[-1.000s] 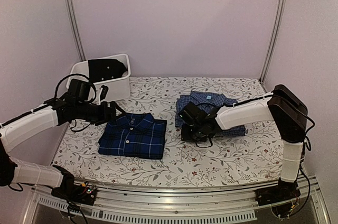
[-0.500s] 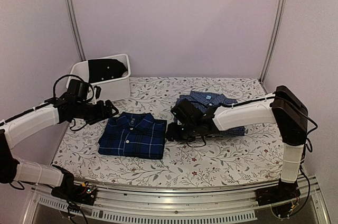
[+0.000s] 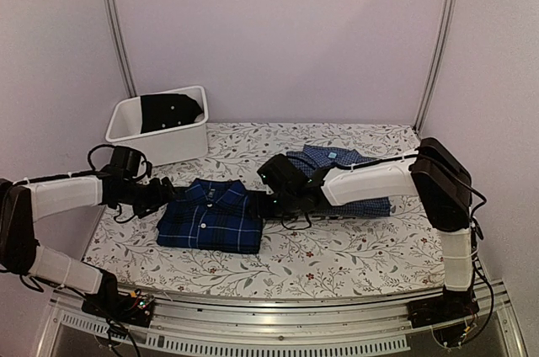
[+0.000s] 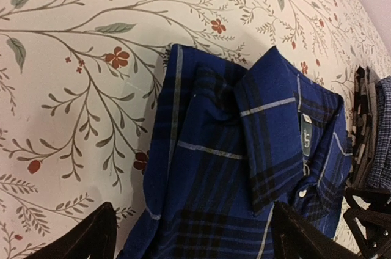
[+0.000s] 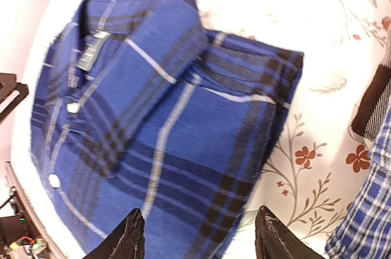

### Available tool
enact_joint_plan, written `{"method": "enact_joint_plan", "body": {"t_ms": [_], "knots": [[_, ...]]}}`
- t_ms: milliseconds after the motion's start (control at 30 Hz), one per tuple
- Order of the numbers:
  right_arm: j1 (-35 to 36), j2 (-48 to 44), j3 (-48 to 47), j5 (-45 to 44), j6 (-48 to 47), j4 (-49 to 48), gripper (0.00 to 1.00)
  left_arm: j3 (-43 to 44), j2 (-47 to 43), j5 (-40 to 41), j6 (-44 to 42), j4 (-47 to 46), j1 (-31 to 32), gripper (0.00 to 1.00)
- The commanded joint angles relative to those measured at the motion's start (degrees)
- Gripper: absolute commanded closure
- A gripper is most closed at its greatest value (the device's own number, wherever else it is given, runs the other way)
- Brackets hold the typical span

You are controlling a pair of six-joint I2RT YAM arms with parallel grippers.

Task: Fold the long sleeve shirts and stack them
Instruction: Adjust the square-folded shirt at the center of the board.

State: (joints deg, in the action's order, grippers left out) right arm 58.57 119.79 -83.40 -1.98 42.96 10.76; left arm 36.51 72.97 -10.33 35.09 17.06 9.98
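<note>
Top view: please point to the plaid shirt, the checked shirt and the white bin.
plaid shirt [image 3: 210, 218], top view, middle of its folded front
checked shirt [image 3: 327, 157], top view, beside its collar
white bin [image 3: 168, 145], top view, its front wall

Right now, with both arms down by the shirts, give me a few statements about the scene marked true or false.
1. The plaid shirt lies folded on the table. True.
2. The checked shirt is stacked on top of the plaid shirt. False: it lies on the table beside the plaid one, to its right in the top view.
3. The white bin at the far left is empty. False: a dark item sits in it.
4. The left jaws and the right jaws both stand open, one pair at each side of the plaid shirt. True.
</note>
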Motion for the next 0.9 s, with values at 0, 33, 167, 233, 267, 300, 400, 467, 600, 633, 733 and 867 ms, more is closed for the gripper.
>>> {"method": "enact_joint_plan", "body": {"t_ms": [0,33,167,233,267,300,400,467,600,633,733,867], "knots": [[0.1,2.8,-1.7,-2.5,-2.2,2.3,0.4,-3.3,2.2,-1.6,2.9,-7.1,-0.5,0.13],[0.1,3.0,-1.7,-2.7,-2.5,2.3,0.4,-4.0,2.3,-1.5,3.1,-7.6,-0.5,0.13],[0.1,4.5,-2.6,-2.0,-3.2,2.4,0.39,-6.7,2.0,-1.9,3.0,-10.4,-0.4,0.13],[0.1,5.5,-3.5,-1.6,-3.3,2.5,0.39,-8.3,1.8,-2.2,3.4,-11.4,-0.4,0.13],[0.1,6.0,-4.0,-1.4,-3.5,2.5,0.39,-9.0,1.7,-2.3,3.6,-11.6,-0.3,0.13],[0.0,6.4,-4.5,-1.2,-3.6,2.7,0.39,-9.5,1.5,-2.4,3.9,-11.7,-0.3,0.13],[-0.2,8.0,-6.3,-0.9,-4.0,3.1,0.39,-11.4,-0.1,-2.8,5.2,-12.3,0.0,0.15],[-0.6,8.9,-7.1,-0.7,-4.3,3.4,0.39,-12.5,-1.6,-3.0,6.3,-12.4,0.6,0.17],[-1.8,9.9,-8.2,-0.1,-4.5,3.5,0.39,-14.6,-5.2,-2.7,9.6,-11.8,2.7,0.23],[-2.1,10.1,-8.6,0.0,-4.8,3.6,0.39,-15.1,-6.2,-2.5,10.7,-11.4,3.4,0.25],[-3.1,11.2,-10.5,0.0,-5.8,4.4,0.39,-16.2,-9.2,-0.5,14.0,-9.9,6.7,0.3],[-4.4,12.7,-14.0,-0.2,-7.3,6.4,0.39,-15.9,-12.8,3.9,17.0,-5.5,10.2,0.34]]}}
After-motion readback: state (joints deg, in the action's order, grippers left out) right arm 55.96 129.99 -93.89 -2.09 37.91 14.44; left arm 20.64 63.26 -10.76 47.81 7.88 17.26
